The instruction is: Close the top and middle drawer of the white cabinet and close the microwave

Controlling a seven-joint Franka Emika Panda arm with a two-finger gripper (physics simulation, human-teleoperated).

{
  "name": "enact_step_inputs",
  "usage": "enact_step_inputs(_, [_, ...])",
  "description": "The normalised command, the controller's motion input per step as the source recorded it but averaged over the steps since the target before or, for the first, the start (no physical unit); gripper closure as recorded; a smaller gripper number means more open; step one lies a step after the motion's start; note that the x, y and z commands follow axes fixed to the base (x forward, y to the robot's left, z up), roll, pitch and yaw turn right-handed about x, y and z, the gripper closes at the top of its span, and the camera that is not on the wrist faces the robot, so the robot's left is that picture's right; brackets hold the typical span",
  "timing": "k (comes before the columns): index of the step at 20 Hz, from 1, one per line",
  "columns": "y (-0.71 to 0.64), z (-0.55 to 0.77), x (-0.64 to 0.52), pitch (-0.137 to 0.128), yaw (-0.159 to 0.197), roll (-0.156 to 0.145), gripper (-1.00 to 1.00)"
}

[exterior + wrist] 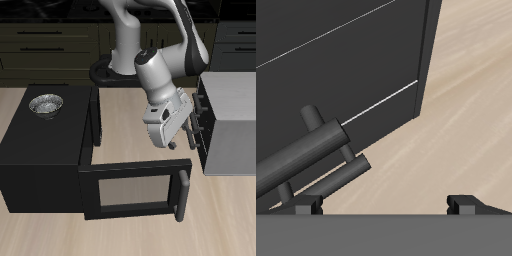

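Note:
The microwave (pixel 40 150) is a large black box, and its door (pixel 130 188) stands swung wide open toward the table's front edge, with the long bar handle (pixel 183 195) at its free end. The white cabinet (pixel 232 120) stands beside it, with dark drawer handles (pixel 200 120) along the face that looks toward the microwave. No drawer visibly juts out. My gripper (pixel 181 138) hangs open and holds nothing, just off that face and behind the door's free end. In the wrist view the cabinet's drawer fronts and their bar handles (pixel 306 150) lie beyond my fingertips (pixel 308 201).
A small metal bowl (pixel 45 103) sits on top of the microwave. Dark cabinets (pixel 50 40) with long handles run along the back. Bare wooden tabletop (pixel 120 120) shows between the microwave and the white cabinet.

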Motion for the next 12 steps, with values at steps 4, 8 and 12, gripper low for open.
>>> enact_step_inputs(4, [-0.28, 0.13, 0.07, 0.075, -0.062, -0.041, -1.00])
enact_step_inputs(8, [-0.48, 0.30, 0.18, 0.060, -0.159, -0.102, -1.00])
enact_step_inputs(12, [-0.41, 0.53, 0.16, -0.073, -0.173, -0.067, -1.00])
